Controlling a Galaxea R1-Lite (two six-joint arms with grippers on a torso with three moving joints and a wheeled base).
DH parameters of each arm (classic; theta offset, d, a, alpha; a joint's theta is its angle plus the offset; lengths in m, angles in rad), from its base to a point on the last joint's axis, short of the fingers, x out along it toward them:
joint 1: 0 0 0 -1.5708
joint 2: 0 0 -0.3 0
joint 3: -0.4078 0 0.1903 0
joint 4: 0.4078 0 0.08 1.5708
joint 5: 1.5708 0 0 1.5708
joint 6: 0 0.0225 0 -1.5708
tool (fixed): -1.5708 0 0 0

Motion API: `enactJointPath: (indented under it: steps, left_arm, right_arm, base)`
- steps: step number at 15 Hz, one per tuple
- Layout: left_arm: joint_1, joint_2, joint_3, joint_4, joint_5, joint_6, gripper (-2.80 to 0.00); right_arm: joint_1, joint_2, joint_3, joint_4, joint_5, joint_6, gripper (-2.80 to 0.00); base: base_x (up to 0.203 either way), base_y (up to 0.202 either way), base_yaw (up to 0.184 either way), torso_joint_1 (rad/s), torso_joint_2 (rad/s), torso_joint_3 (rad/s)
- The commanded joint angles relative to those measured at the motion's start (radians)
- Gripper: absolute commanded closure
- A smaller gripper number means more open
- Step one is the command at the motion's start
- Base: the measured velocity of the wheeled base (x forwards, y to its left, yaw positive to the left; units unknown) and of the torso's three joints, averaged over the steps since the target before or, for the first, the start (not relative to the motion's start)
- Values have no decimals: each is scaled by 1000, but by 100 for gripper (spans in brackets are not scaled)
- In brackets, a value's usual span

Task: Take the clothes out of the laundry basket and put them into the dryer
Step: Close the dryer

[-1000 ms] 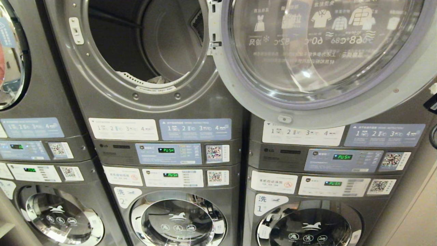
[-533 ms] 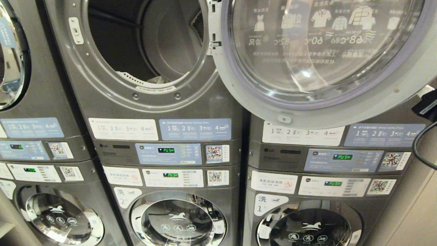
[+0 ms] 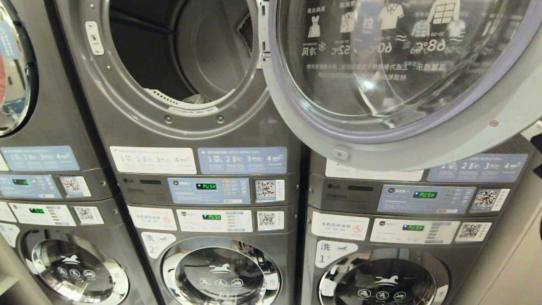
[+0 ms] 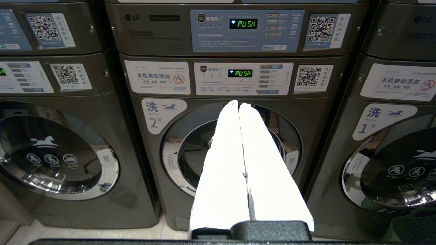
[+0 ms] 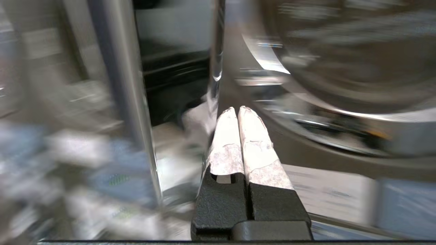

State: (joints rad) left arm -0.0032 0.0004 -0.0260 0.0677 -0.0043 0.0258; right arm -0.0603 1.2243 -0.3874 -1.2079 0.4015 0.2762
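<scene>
The dryer (image 3: pixel 127 97) stands with its drum open at the top of the head view. A little pale clothing (image 3: pixel 194 99) lies at the drum's front lip. Its round glass door (image 3: pixel 381 63) hangs open to the right. My right gripper (image 5: pixel 237 109) is shut with nothing between its taped fingers, close to curved metal and glass that are blurred in its wrist view. My left gripper (image 4: pixel 239 103) is shut and empty, held low in front of washer number 2 (image 4: pixel 231 149). A corner of the green laundry basket (image 4: pixel 412 226) shows on the floor at the right.
Washers (image 3: pixel 220 271) sit under each dryer, with control panels (image 3: pixel 207 190) showing "PUSH". More stacked machines stand at left (image 3: pixel 42 127) and right (image 3: pixel 423 237). A pale wall (image 3: pixel 521 262) borders the far right.
The open dryer door has swung, its lower rim now sitting lower and nearer to me. The black arm part and cable seen at the right edge half a second ago have mostly left the head view.
</scene>
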Motion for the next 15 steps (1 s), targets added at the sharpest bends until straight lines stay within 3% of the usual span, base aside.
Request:
enactJointPath:
  steps: [1,3,5,9,12,15]
  left_arm:
    - [0,-3,0,0,0,0,0]
    - [0,-3,0,0,-2,0,0]
    - [0,-3,0,0,-2,1,0]
    - [0,-3,0,0,-3,0,0]
    - [0,-3,0,0,-2,0,0]
    - [0,-3,1,0,-2,0,0]
  right_arm:
    - [26,-137,38,1,120,4,0]
    - [37,-233,87,86,162,10,0]
    - [41,-276,95,223,130,3,0]
    - [74,-164,-13,229,132,-2,0]
    - [210,-35,-173,229,131,-24,0]
    - [425,39,-262,230,130,-35,0]
  base:
    - [0,0,0,0,0,0]
    - [0,0,0,0,0,0]
    - [0,0,0,0,0,0]
    - [0,0,0,0,0,0]
    - [0,0,0,0,0,0]
    - [0,0,0,0,0,0]
